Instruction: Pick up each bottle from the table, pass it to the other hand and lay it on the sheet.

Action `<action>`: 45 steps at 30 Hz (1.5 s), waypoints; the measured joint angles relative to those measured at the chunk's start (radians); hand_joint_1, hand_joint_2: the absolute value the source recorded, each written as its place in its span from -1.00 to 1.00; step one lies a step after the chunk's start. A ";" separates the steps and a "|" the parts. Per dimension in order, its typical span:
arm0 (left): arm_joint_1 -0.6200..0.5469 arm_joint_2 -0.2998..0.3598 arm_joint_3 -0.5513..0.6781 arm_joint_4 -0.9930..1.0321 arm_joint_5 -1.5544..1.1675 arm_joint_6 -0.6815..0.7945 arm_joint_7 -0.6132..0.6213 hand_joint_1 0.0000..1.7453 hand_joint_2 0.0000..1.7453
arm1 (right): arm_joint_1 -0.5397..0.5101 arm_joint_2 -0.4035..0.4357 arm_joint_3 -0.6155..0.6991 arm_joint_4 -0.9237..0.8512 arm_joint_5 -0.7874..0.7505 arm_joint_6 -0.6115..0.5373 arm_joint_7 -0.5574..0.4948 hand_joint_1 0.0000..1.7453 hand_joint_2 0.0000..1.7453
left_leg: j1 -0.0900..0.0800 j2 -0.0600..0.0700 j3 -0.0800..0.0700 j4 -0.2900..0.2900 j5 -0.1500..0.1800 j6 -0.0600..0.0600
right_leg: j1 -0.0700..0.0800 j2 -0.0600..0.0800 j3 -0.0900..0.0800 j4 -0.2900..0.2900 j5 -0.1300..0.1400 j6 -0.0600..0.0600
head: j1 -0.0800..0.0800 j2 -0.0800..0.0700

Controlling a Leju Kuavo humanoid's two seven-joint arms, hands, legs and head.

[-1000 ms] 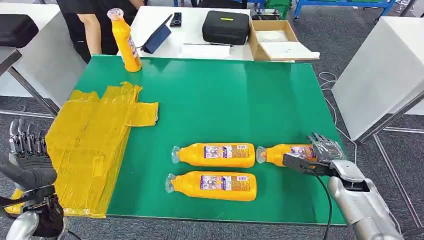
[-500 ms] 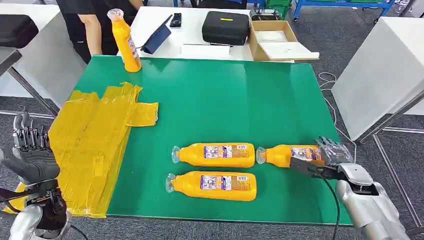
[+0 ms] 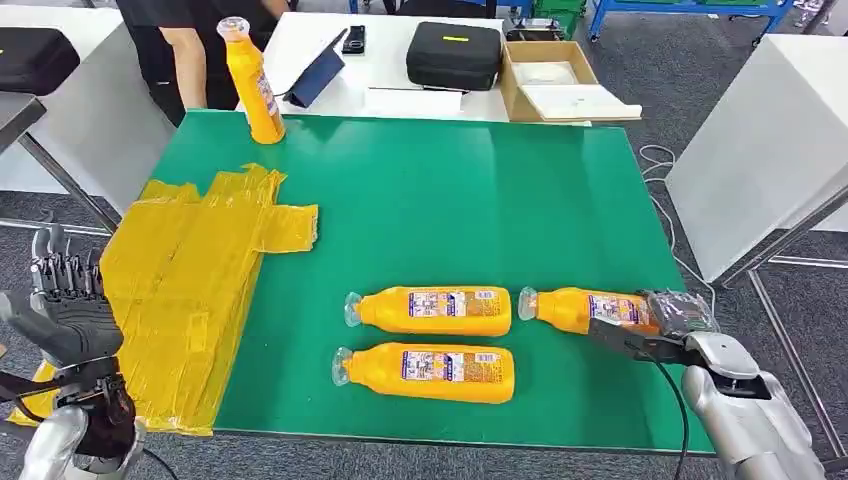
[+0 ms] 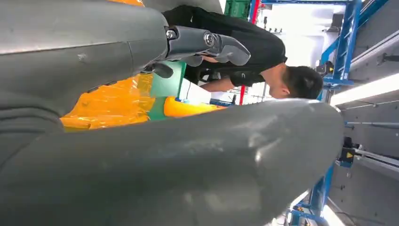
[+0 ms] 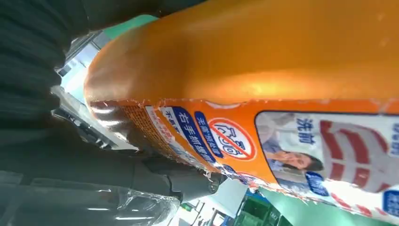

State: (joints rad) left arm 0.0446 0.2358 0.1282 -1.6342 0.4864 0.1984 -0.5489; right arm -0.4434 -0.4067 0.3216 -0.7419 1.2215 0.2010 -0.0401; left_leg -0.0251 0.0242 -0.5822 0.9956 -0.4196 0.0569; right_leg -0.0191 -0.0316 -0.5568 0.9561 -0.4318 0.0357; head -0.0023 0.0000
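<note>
- Rightmost bottle (image 3: pixel 585 309) lies flat on green table (image 3: pixel 450 200), long axis across, cap pointing toward yellow sheet (image 3: pixel 180 290).
- Right hand (image 3: pixel 665 322) wraps its base end, grasping.
- Left hand (image 3: pixel 65 310) released, fingers spread, beside the sheet.

Orange labelled bottle (image 5: pixel 263 61) close against the dark fingers (image 5: pixel 179 181) of the right hand (image 5: pixel 70 141), green table (image 5: pixel 324 214) beneath.
</note>
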 measured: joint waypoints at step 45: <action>0.081 -0.015 0.037 -0.001 -0.018 -0.076 -0.003 -1.00 -1.00 | 0.205 -0.241 -0.126 -0.542 -0.219 0.088 -0.085 1.00 1.00 | -0.002 0.000 -0.014 0.000 0.001 0.001 | 0.000 -0.001 -0.006 0.001 0.001 0.001 | 0.000 0.000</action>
State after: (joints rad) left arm 0.1259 0.2205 0.1656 -1.6350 0.4688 0.1228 -0.5516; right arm -0.2386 -0.6474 0.1952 -1.2838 1.0025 0.2892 -0.1255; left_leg -0.0269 0.0238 -0.5957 0.9959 -0.4189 0.0575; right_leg -0.0195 -0.0331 -0.5628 0.9571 -0.4310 0.0367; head -0.0023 0.0000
